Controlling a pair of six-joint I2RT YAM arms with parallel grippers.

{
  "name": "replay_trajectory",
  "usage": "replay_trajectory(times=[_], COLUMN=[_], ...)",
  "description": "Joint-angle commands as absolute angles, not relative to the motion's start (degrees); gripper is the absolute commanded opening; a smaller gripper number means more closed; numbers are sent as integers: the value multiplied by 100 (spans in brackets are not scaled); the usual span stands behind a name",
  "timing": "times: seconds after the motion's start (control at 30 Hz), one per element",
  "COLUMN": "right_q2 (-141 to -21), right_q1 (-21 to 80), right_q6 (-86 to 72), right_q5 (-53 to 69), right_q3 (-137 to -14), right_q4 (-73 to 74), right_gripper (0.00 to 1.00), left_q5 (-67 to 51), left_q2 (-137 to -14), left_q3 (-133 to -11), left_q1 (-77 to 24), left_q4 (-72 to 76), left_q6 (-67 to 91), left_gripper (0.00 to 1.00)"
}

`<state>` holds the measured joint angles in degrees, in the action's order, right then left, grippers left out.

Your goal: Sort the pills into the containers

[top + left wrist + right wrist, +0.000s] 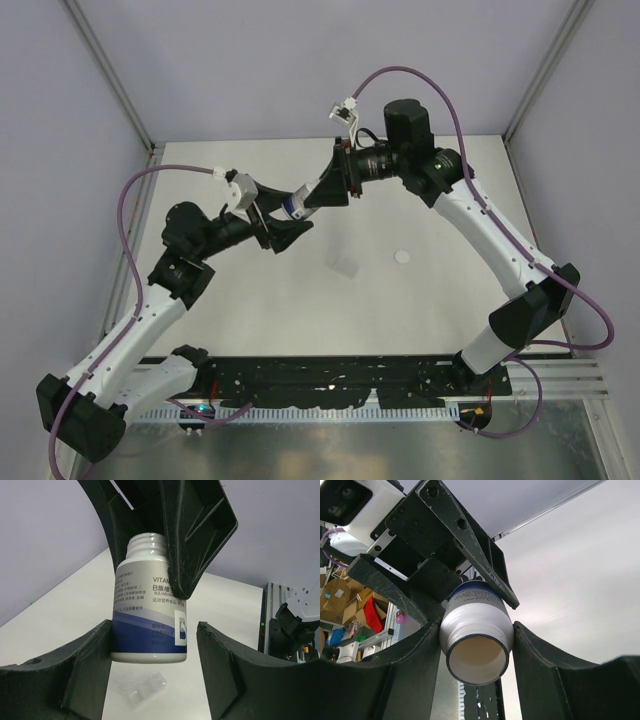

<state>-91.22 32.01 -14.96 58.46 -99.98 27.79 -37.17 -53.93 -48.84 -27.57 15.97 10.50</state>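
A white bottle (290, 207) with a blue and grey label is held in the air over the table's back middle. Its threaded neck is uncapped, and the inside looks empty in the right wrist view (476, 652). My right gripper (306, 199) is shut on the bottle's shoulder (476, 625). My left gripper (282, 222) is open around the bottle's base (154, 625), with a gap at its right finger (220, 660). The clear packet (345, 267) lies on the table below (142, 690). A white cap (403, 256) lies to its right. No pills show.
Metal frame posts (115, 80) stand at the table's back corners. A black perforated strip (330, 380) runs along the near edge between the arm bases. A rail with equipment (290, 620) borders the table's side.
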Motion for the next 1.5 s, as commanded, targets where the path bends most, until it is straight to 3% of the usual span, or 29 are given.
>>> replay_trajectory(times=[0.0, 0.63, 0.77, 0.93, 1.07, 1.1, 1.33, 1.47], right_q2=[-8895, -8877, -8868, -8842, -8798, -8772, -8719, -8684], right_q1=[3182, 3173, 3173, 3173, 3182, 3173, 3173, 3173], right_q6=[-1494, -1521, -1538, -1529, -1494, -1477, -1345, -1292], right_q5=[5915, 5933, 5915, 5906, 5897, 5871, 5766, 5669], right_q3=[-10019, -9905, -9853, -9817, -9791, -9774, -9703, -9703], right_q4=[2523, 2478, 2452, 2435, 2443, 2443, 2575, 2646], right_gripper=[6, 6, 6, 8, 20, 28, 59, 70], left_q5=[-3797, -3788, -3797, -3850, -3841, -3797, -3656, -3647], left_q2=[-5291, -5572, -5607, -5669, -5695, -5687, -5608, -5537], left_q3=[-4992, -5115, -5124, -5133, -5133, -5133, -5028, -4966], left_q1=[-2716, -2716, -2716, -2716, -2716, -2716, -2716, -2716], left_q4=[1740, 1731, 1740, 1767, 1767, 1775, 1758, 1740], left_q6=[1072, 1107, 1151, 1186, 1195, 1195, 1239, 1204], left_gripper=[67, 61, 55, 39, 9, 0, 0, 0])
